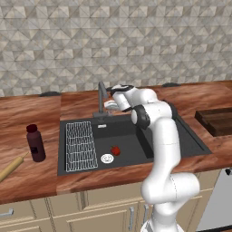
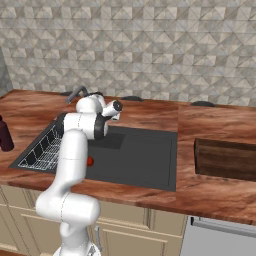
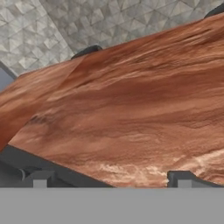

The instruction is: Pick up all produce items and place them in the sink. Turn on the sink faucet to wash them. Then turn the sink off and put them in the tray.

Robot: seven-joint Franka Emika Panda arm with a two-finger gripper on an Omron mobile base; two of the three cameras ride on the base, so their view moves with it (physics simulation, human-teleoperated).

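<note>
One red tomato (image 1: 116, 150) is lying in the sink (image 1: 172, 131) beside the silver drain (image 1: 107, 158); being round, it is showing no long axis. The faucet (image 1: 102, 96) is arching toward the basin. The gripper (image 3: 109, 179) is standing wide open, probably by the faucet. From the right, the arm is half-hiding the tomato. The tray (image 2: 225, 159), bottle (image 1: 35, 142) and rolling pin (image 1: 10, 168) are sitting on the counter (image 1: 27, 118).

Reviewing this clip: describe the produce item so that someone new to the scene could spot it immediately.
Find the large dark sink sunk into the reddish wood counter. On its floor, right of the white wire rack and beside the round silver drain, sits a small tomato. It is the only glossy red, round thing in the basin.
</note>
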